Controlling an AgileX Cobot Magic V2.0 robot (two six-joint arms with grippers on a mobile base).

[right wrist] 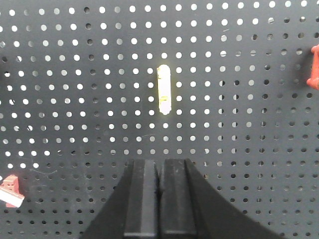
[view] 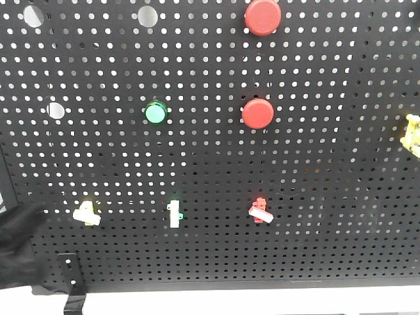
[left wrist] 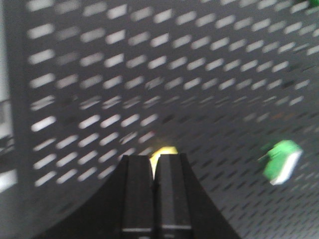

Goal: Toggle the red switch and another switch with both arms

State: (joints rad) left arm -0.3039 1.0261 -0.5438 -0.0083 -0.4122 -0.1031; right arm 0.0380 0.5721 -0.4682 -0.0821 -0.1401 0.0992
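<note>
The red switch sits low on the black pegboard, its white lever tip pointing down-right. It also shows at the lower left edge of the right wrist view, red switch. My right gripper is shut and empty, well to the right of it and off the board. The pale-yellow switch is at the lower left. In the blurred left wrist view this yellow switch peeks out just beyond my shut left gripper. The black left arm reaches in from the bottom left corner.
A slim white-and-green switch stands between the two toggles. Two big red push-buttons and a green button are higher up. A yellow piece is at the right edge, straight ahead of the right gripper as yellow piece.
</note>
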